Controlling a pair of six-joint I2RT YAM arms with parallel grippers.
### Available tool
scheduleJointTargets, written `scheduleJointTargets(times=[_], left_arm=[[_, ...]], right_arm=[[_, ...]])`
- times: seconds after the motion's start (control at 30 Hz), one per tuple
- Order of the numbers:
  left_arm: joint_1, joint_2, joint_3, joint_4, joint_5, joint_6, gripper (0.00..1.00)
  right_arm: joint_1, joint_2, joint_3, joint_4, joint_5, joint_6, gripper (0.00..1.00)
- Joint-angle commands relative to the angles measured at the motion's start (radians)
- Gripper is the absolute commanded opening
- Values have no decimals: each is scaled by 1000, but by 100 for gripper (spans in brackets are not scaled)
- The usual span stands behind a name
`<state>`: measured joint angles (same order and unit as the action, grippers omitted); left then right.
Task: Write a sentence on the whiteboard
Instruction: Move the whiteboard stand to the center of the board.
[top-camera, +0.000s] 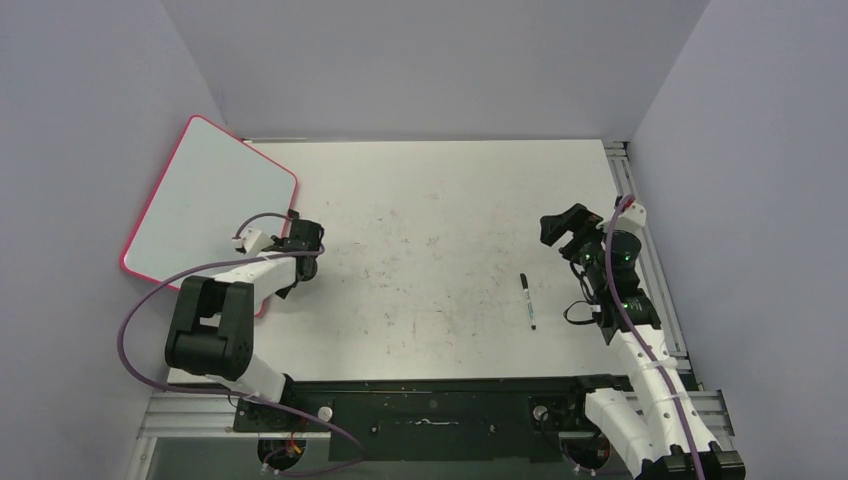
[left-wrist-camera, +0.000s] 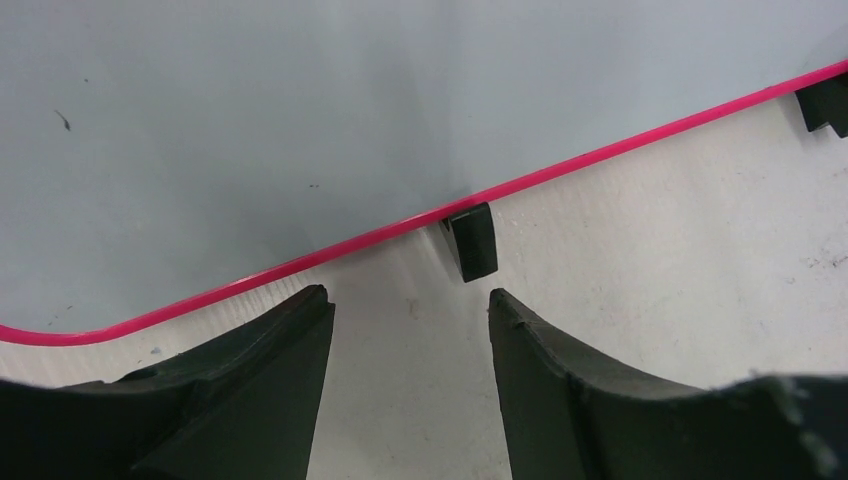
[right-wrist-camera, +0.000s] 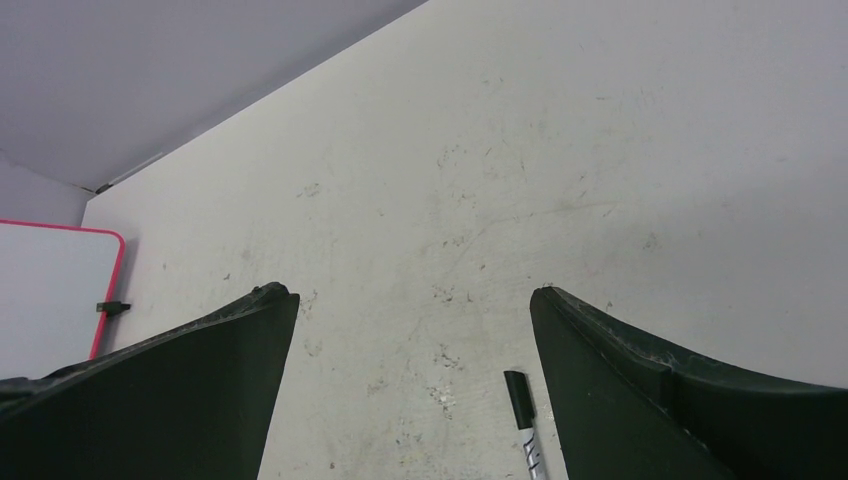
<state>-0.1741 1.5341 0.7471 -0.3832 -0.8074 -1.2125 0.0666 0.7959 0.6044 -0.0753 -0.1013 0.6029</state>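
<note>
Two grippers, one marker, one board. Whiteboard (top-camera: 205, 195): directly ahead of the left gripper (left-wrist-camera: 410, 300), its pink rim and a black foot (left-wrist-camera: 470, 240) just beyond the fingertips, not touching; no writing shows on it. Left gripper: fingers parted, nothing between them, arm folded low, wrist reaching to the board's edge. Marker (top-camera: 527, 300): on the table (top-camera: 430, 220), beneath and slightly in front of the right gripper (right-wrist-camera: 412, 292), long axis roughly across its pointing line, dark cap end toward the table's far edge; well apart from the left gripper. Right gripper: spread wide, empty, raised above the table. Judgement: the right arm is the nearer for picking up the marker.
</note>
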Motion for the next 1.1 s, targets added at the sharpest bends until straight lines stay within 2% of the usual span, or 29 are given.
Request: scheduleJointTargets(times=[0.0,0.3,0.63,0.87,1.07], left_arm=[[8,36,77,18,-24,-21,56],[82,64,73,46,59,-32,56],[102,121,129,16,94,-21,52],[106,119,125,15,97,-28,41],[111,108,112,14,101,-30,26]], right_arm=[[-1,-4,50,89,0,-21,90],[0,26,60,122,-9,-16,90],[-1,53,81,142,-16,-5,90],[-1,51,81,132,-9,-22,90],[-3,38,93,107,12,-44,90]])
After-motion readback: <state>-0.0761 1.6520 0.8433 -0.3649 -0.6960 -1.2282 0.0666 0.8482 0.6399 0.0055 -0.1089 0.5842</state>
